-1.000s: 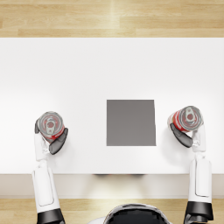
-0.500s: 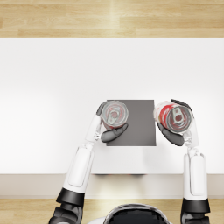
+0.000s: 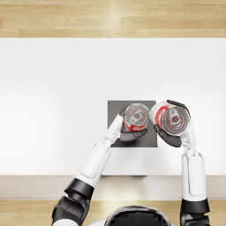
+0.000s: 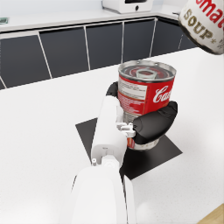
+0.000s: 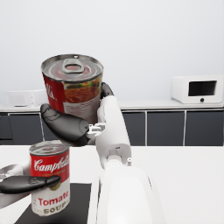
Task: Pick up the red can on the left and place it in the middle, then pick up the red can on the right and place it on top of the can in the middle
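Observation:
A dark square mat [image 3: 115, 108] marks the middle of the white table. My left hand [image 3: 130, 135] grips one red soup can [image 3: 136, 118] upright on the mat's right half; its base looks to rest on the mat [image 5: 81, 197]. In the left wrist view the dark fingers [image 4: 154, 124] wrap that can [image 4: 146, 94]. My right hand [image 3: 169, 136] holds the second red can [image 3: 171, 118] upright, raised above the table at the mat's right edge. In the right wrist view this can [image 5: 73, 89] hangs higher than the other can [image 5: 49, 177] and to one side of it.
The white table [image 3: 53, 110] stretches wide to the left and back, its front edge [image 3: 44, 175] close to me. Wooden floor lies beyond. Dark cabinets and a microwave [image 5: 197, 89] stand far behind the table.
My left hand carried its can further right, to the mat's right half. My right hand moved its can closer to the mat's right edge; it looks larger, so higher.

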Tool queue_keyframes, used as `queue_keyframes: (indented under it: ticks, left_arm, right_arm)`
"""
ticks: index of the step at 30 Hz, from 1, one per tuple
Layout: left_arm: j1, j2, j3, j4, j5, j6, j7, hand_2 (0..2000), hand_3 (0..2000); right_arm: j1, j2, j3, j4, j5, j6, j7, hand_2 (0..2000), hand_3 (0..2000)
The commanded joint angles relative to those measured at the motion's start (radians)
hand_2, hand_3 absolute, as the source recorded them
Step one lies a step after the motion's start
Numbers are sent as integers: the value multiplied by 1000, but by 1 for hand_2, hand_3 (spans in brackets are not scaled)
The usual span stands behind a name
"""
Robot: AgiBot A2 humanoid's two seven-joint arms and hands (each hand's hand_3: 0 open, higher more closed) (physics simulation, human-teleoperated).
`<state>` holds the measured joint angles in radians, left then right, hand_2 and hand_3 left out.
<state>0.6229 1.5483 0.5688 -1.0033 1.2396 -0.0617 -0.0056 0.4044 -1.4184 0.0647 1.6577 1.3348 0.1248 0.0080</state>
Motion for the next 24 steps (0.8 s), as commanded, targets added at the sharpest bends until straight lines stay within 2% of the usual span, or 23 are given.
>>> queue_keyframes:
  ticks: [1,4,5,6,9,11,12,14,15,16,18,19,23,24]
  left_arm:
    - [56,3,68,86,-4,2,-45,2000,1520]
    - [62,6,88,140,-11,2,-220,2000,1520]
    - [53,21,49,160,-12,0,-256,2000,1520]
    - [70,7,95,183,-12,-1,-282,2000,1520]
    - [98,19,129,270,-14,-5,-323,2000,1520]
    - [96,20,135,274,-14,-7,-335,2000,1520]
    - [61,12,122,246,-14,-8,-338,2000,1520]
    - [97,17,129,273,-14,-9,-342,2000,1520]
    - [147,-37,299,262,-14,-10,-343,639,1193]
    - [91,7,138,238,-15,-5,-344,0,867]
    - [70,-3,134,183,-14,19,-343,0,213]
    - [52,-14,129,134,-14,32,-343,0,0]
    - [-30,-66,73,-101,-14,56,-338,0,0]
    - [-54,-82,59,-165,-15,58,-322,0,0]
  right_arm:
    - [26,-6,6,27,0,2,0,2000,1520]
    - [27,-11,9,35,0,7,1,2000,1520]
    - [26,-12,11,41,0,11,0,2000,1520]
    - [28,-14,12,49,0,14,1,2000,1520]
    - [44,-22,27,69,0,14,1,2000,1520]
    - [59,-29,32,87,0,16,1,2000,1520]
    - [60,-31,33,100,0,18,1,2000,1520]
    - [77,-38,42,110,0,23,1,2000,1520]
    - [81,-41,49,105,0,25,1,2000,1520]
    - [88,-45,58,106,0,27,2,2000,1520]
    - [103,-53,68,103,0,31,2,2000,1520]
    - [112,-57,72,99,0,34,2,2000,1520]
    - [149,-75,84,76,0,45,2,2000,1520]
    - [155,-79,89,71,0,49,2,2000,1520]
